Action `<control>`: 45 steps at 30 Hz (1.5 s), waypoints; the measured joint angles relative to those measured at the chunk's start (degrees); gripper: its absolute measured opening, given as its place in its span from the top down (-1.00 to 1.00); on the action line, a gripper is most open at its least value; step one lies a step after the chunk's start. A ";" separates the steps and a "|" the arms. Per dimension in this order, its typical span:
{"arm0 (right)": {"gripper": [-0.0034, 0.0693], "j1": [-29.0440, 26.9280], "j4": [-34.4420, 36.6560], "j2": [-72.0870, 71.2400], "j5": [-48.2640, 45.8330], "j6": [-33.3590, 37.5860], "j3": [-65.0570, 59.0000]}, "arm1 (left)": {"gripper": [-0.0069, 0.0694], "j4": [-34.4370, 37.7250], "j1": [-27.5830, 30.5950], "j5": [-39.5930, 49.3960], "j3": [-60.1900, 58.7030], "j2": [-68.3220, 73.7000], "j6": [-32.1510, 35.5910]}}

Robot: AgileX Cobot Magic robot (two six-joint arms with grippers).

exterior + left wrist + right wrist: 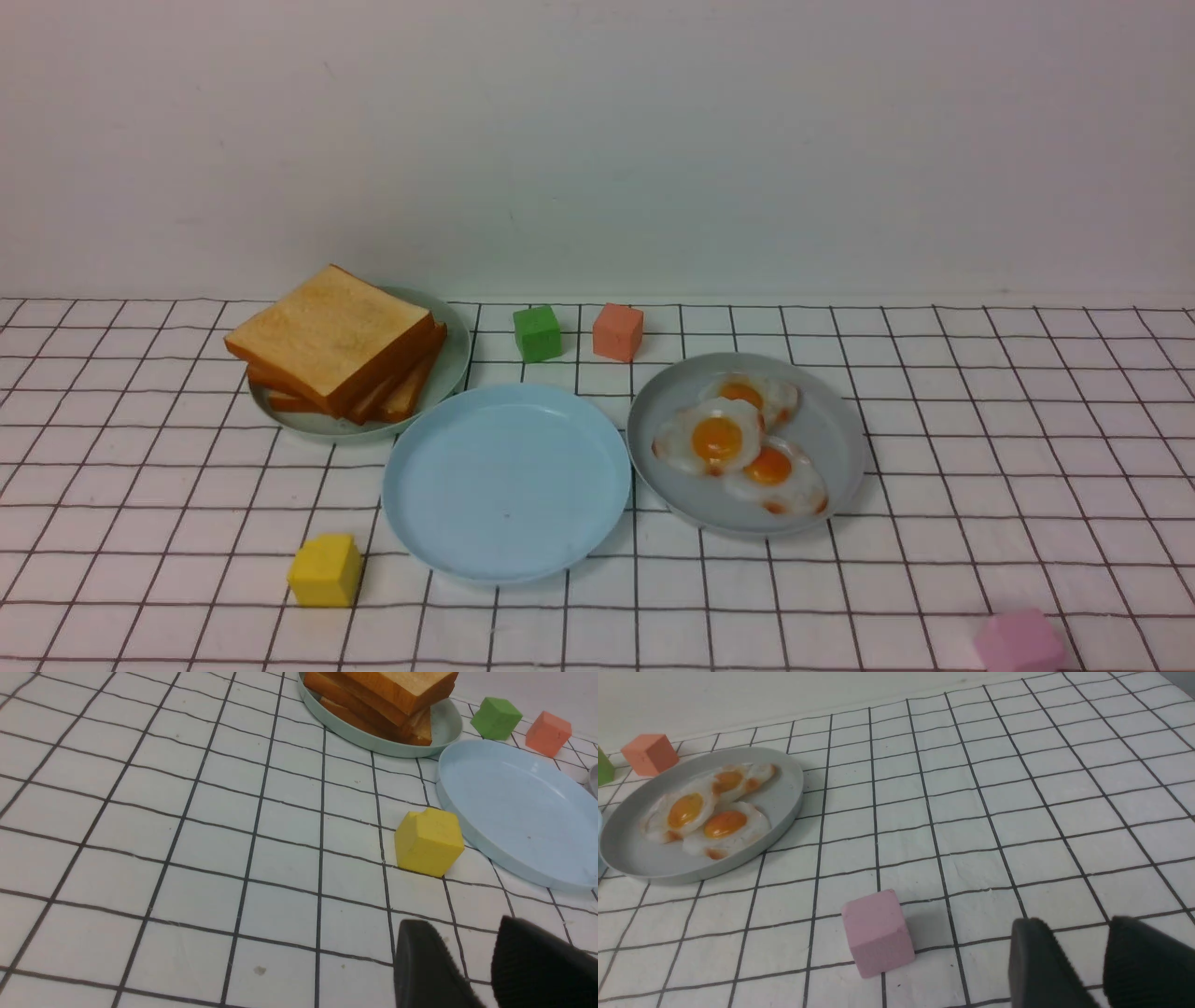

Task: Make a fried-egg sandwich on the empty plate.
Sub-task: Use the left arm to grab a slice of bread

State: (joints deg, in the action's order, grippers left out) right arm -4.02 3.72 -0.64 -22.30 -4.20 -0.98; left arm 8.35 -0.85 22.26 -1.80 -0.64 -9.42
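nearest, the left gripper (465, 938) and right gripper (1076, 933) both have jaws apart, holding nothing. ahead, between them, the blue plate (507, 481) lies bare. beyond it the toast stack (336, 341) sits on the left arm's side and the eggs (738, 443) on the right's, so the left arm looks better placed for the first slice.
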 joint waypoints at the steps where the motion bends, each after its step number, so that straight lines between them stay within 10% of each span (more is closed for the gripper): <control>1: 0.25 0.00 0.00 0.00 0.00 0.00 0.00 | 0.20 0.00 0.00 0.00 0.00 0.00 0.00; 20: 0.25 0.00 0.00 0.00 0.00 0.00 0.00 | 0.20 0.71 0.00 -1.41 0.00 0.00 -0.45; 32: 0.24 0.00 0.00 0.00 0.00 0.00 0.00 | 0.26 28.87 0.00 -16.53 0.76 0.00 -14.15; 45: 0.24 0.00 0.00 0.00 0.00 0.00 0.00 | 0.85 26.91 -5.67 2.52 25.86 23.71 15.72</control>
State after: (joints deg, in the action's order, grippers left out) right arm -4.02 3.72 -0.64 -22.30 -4.20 -0.98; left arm 35.26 -6.53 24.78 24.06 23.06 6.31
